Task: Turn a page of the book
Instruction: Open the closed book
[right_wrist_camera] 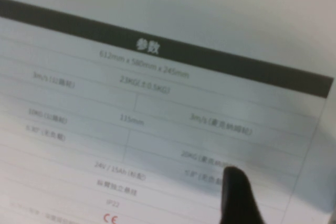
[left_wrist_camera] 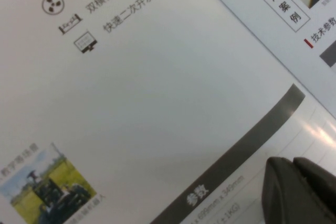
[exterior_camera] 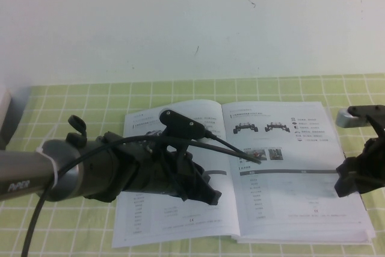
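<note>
One book (exterior_camera: 240,173), a thin white catalogue, is laid open on the green-checked tablecloth (exterior_camera: 72,100), with two facing sheets shown. The page (exterior_camera: 286,167) on the right carries two small black wheeled-chassis pictures near its top and one grey-barred table below; it is seen lying flat. The left gripper (exterior_camera: 201,194) is held low over the left-hand sheet near the spine, and in the left wrist view one dark fingertip (left_wrist_camera: 302,192) is seen close above a grey header bar; its jaws are closed. The right gripper (exterior_camera: 355,176) is placed at the page's outer edge. One dark fingertip (right_wrist_camera: 239,198) is seen over the table rows; its jaw state cannot be told.
</note>
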You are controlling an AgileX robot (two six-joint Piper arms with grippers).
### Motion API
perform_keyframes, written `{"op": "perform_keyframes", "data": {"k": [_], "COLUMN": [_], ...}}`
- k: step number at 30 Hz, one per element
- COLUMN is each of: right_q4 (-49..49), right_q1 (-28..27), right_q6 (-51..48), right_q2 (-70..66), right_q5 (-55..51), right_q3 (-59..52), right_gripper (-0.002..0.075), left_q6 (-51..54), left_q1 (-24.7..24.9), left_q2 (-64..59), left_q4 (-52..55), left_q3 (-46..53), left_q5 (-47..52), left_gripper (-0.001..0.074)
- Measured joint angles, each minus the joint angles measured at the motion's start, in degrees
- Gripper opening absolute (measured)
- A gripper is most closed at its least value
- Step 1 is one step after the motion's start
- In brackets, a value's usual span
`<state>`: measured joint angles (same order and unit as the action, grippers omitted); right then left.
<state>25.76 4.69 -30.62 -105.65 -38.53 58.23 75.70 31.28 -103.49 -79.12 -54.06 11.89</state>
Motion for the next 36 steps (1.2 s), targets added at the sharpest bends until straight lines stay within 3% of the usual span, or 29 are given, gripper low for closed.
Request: {"op": "perform_keyframes", "data": {"k": [7, 13, 23, 36], "right_q4": [0.7, 0.9, -0.6, -3.2], "right_q1": [0.0, 0.0, 0.0, 0.0], "right_q6": [0.8, 0.5, -0.1, -0.4], "right_q2": [0.0, 0.0, -0.1, -0.2], "right_q5": [0.0, -0.3, -11.0, -11.6], "right_q3": [0.0, 0.1, 8.0, 8.4], "right_gripper": [0.0333, 0.0359, 0.0374, 0.0375], "left_q6": [0.0, 0.0, 0.0, -0.1], "left_q1": [0.0, 0.0, 0.0, 0.0], "left_q2": [0.0, -0.1, -4.9, -5.5], "left_q4": [0.0, 0.0, -0.3, -0.6], "left_q3": [0.0, 0.0, -0.4, -0.6], "left_q5": [0.0, 0.0, -0.5, -0.1], "left_gripper": [-0.0004, -0.0004, -0.0004, -0.0004]}}
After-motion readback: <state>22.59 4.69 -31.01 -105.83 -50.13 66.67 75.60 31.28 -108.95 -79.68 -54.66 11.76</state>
